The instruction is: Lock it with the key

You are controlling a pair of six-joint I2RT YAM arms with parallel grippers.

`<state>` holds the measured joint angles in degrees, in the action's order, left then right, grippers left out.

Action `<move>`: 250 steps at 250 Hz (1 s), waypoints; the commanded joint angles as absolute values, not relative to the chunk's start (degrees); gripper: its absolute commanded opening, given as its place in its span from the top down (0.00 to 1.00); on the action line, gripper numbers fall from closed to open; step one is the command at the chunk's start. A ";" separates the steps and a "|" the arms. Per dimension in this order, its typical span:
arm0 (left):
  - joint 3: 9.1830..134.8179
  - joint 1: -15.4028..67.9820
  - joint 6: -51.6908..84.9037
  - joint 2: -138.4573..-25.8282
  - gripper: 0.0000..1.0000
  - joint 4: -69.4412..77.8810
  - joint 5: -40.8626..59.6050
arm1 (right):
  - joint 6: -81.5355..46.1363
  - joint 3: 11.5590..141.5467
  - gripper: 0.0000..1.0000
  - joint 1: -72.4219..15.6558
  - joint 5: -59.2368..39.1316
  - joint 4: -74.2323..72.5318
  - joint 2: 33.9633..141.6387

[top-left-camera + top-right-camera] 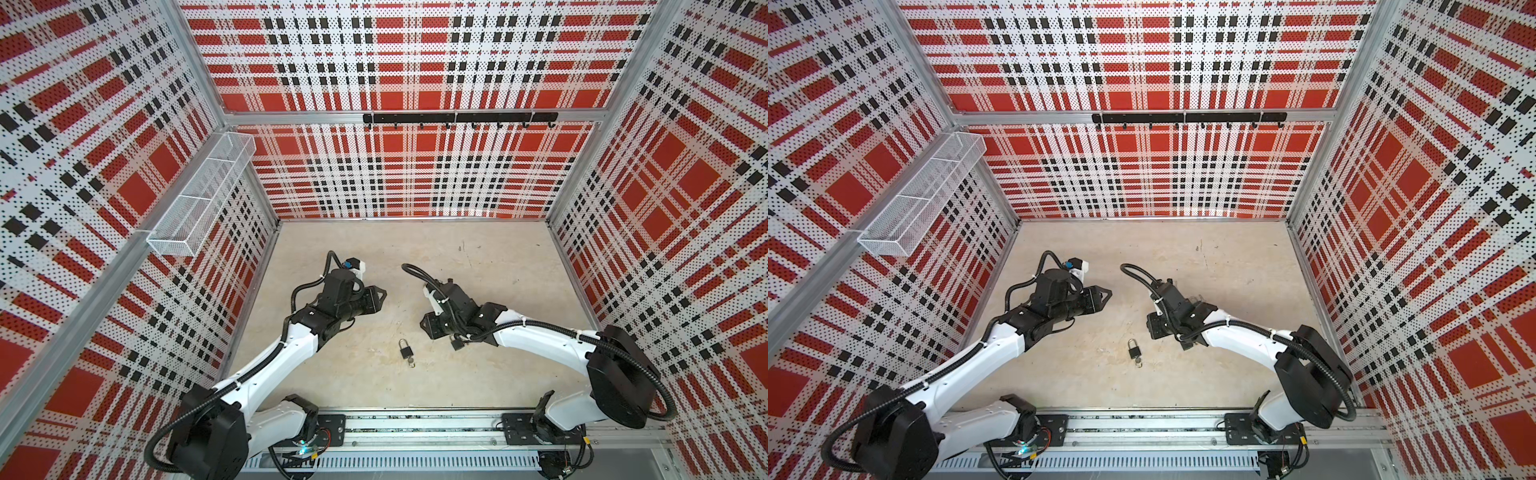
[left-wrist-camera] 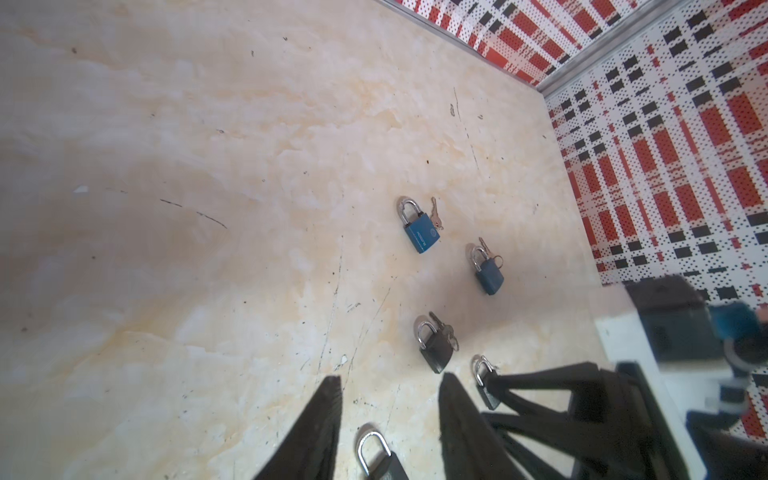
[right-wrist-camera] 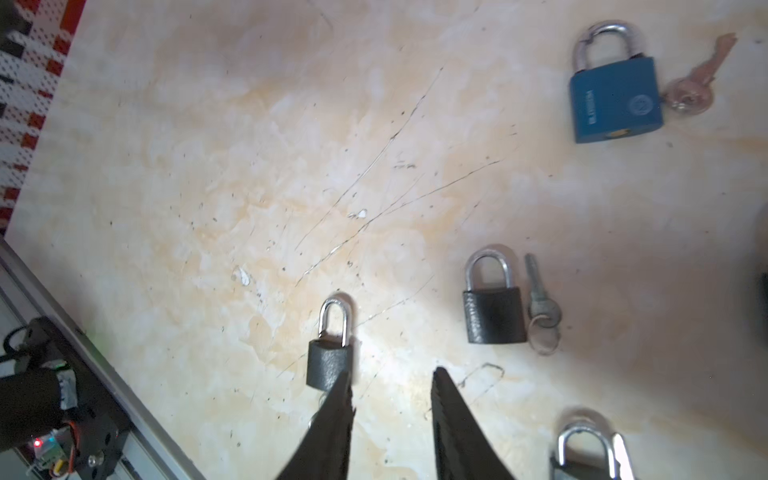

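Several padlocks lie flat on the pale counter [image 1: 498,257], spread apart with keys beside them, presumably so that fingers can reach each one singly; the right wrist view shows a blue padlock [image 3: 615,99] with a ringed key [image 3: 690,97] touching its side, a black padlock [image 3: 492,318] with a steel key [image 3: 540,299] just beside it, and a small black padlock [image 3: 330,361] whose shackle seems to have one leg free of the body, so it reads as the one not yet locked; in both top views what I take for that same lock lies toward 6 o'clock on the counter, shackle pointing to 12 o'clock, its key [image 1: 410,364] at the body's 6 o'clock end, seemingly in the keyway, though too small to be sure; the right hand [image 3: 390,372] stands over it with jaws apart and only bare counter between them, one finger [image 3: 332,415] covering a corner of the lock's body; that stance suits closing on the body or the key next; the left hand [image 1: 380,296] hovers at about 11 o'clock from the lock, well apart from it, and its wrist view shows the jaws parted, gripping nothing; it probably stands off to leave room, ready to steady the body; a loose lock may slide on the smooth counter when the shackle is pressed home.
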<state>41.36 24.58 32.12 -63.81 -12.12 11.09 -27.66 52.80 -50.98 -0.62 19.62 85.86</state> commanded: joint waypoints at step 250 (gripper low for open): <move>34.39 15.66 35.51 -51.10 0.55 -16.63 12.12 | -37.87 66.64 0.57 -64.16 9.56 28.78 108.09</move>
<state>34.74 16.27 34.87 -51.70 -16.58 11.38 -36.88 65.08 -63.59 8.01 26.89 106.50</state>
